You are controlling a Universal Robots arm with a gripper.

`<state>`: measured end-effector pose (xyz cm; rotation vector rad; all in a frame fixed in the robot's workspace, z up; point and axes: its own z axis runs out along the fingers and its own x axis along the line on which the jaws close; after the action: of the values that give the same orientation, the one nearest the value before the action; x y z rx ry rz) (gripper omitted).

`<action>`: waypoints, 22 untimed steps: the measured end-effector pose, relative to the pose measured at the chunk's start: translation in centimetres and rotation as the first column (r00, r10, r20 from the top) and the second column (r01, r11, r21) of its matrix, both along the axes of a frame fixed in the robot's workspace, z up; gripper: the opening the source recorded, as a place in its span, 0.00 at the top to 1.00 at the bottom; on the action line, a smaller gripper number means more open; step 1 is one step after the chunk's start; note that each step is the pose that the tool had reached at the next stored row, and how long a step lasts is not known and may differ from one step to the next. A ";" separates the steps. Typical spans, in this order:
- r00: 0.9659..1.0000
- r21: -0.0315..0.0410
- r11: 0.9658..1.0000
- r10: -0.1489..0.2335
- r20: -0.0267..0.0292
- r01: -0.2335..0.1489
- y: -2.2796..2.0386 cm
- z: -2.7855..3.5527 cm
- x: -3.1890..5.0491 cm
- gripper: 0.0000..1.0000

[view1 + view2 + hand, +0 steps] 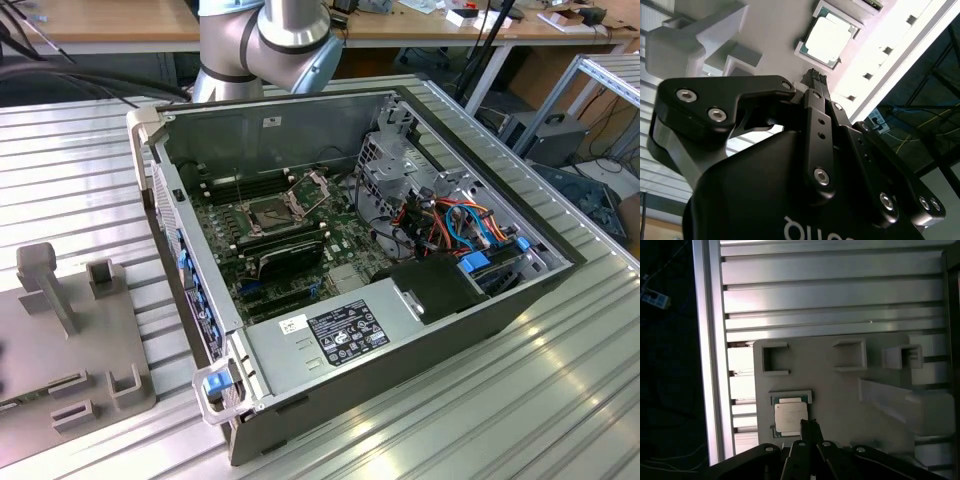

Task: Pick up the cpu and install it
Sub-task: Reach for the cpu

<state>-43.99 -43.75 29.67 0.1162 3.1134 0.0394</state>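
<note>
Recesses stud the pale grey plastic fixture plate (840,395) below me. One low square frame (791,396) on it cradles the cpu (789,418), a small flat square chip lying with its silvery metal face up. Two open-sided rectangular pockets (771,359) sit further along the same plate, near a taller stepped grey block (920,405). The plate rests on the ribbed aluminium table (830,290).

In the exterior view, the open grey metal computer case (400,385) lies on that table, with the plate off toward the exterior view's left. Inside the case are a green motherboard (340,250) with a dark square socket (272,212) whose metal frame is swung up, a perforated steel drive cage (395,165), a tangle of orange and blue cables (460,225) and a boxy grey power supply (300,360).

The power supply carries a black-and-white printed label (345,333) and a small white sticker (292,323); I leave both unread. White lettering on my own black housing is cut off at the edge of the second wrist view.

My silver-grey arm joint (270,35) stands behind the case's far wall. My black two-finger gripper (815,76) points toward the plate with its fingers drawn together tip against tip and nothing between them. In both wrist views the tips appear close to the chip's edge, but they are well above it and do not touch it.
</note>
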 end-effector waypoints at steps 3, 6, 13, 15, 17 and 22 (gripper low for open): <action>1.000 0.000 1.000 0.000 0.000 0.000 -0.52 -0.01 -0.03 0.89; 1.000 0.000 1.000 0.000 0.000 0.000 -0.83 0.00 -0.04 0.89; 1.000 0.000 1.000 0.000 0.000 0.000 -0.84 0.00 -0.05 0.89; 1.000 0.000 1.000 0.000 0.000 0.000 -0.88 0.00 -0.05 0.89; 1.000 -0.001 1.000 0.000 0.000 0.000 -1.03 0.00 -0.05 0.89; 1.000 0.000 1.000 0.000 0.000 0.000 -1.25 0.00 -0.07 0.89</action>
<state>-44.06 -45.00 29.67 0.1164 3.1133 0.0388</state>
